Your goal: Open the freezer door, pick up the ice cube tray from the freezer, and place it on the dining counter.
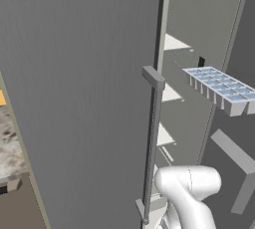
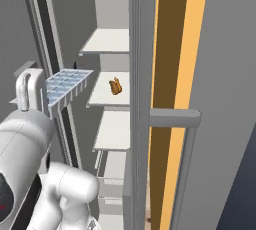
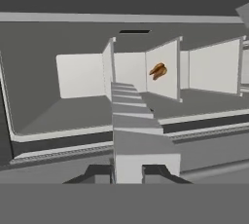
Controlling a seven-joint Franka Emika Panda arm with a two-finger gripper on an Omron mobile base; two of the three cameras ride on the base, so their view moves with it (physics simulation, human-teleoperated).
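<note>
The ice cube tray, a pale blue grid with a grey rim, hangs level in the air in front of the open freezer, clear of its white shelves. From the right base it floats just above my arm's shoulder, tray before freezer. In the hand view my gripper is shut on the near end of the tray, which runs away from me edge-on. The freezer door stands open on the right, seen edge-on with its bar handle; its inner face shows too. The dining counter is out of view.
A closed grey door with a long vertical handle flanks the freezer on the left. A small brown food item lies on a middle shelf. A strip of mottled stone counter shows at far left. An orange wall lies behind the open door.
</note>
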